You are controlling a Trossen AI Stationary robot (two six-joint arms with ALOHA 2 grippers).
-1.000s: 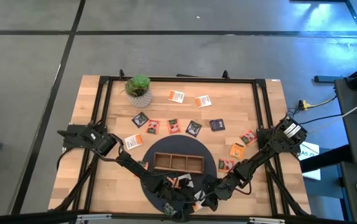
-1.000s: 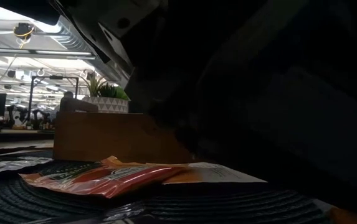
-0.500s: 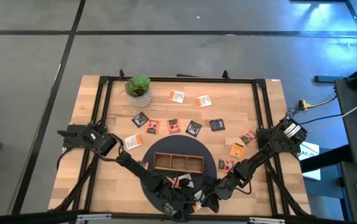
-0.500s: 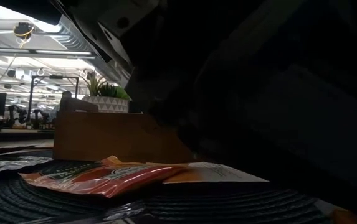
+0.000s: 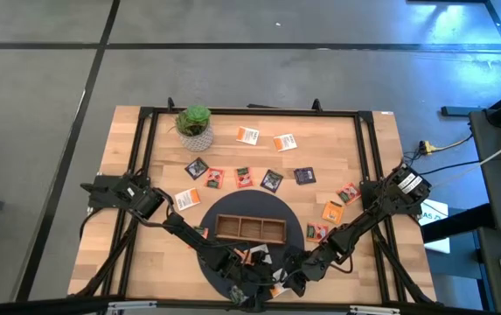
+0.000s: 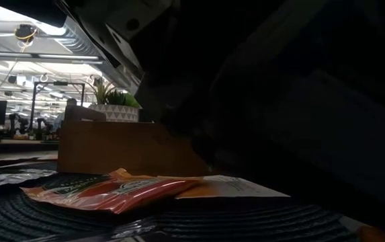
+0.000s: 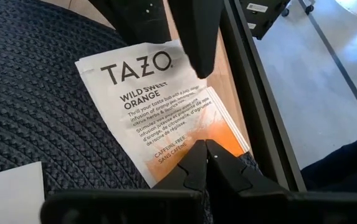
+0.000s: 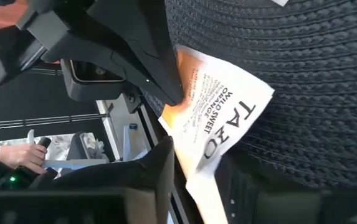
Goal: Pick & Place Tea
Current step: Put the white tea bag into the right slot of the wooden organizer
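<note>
My left gripper (image 7: 203, 149) is closed on the orange corner of a tea packet (image 7: 153, 93). My right gripper (image 8: 198, 154) stands with its jaws apart astride the white end of the same packet, and I cannot tell whether its pads touch the paper. The packet sits low over the mat (image 7: 35, 81), at about 6 o'clock on the table (image 5: 364, 149), just on the 6 o'clock side of the tray (image 5: 250, 228). I judge the main risk to be the two of us pulling against each other. If the right jaws close while the left ones hold, the thin paper could tear or crumple. If the left lets go first, the packet could slide off the mat's edge toward the black frame rail (image 7: 253, 93). My hold is on a corner only, so the packet may also pivot or droop when lifted. It is flat, square, smooth printed paper, light and floppy. The mat is dark, round and coarsely woven, which would probably snag an edge. The tray is brown wood with three compartments. Other tea packets (image 5: 243, 178) fan from 9 to 3 o'clock beyond it. A potted plant (image 5: 194, 122) stands at 11 o'clock.
</note>
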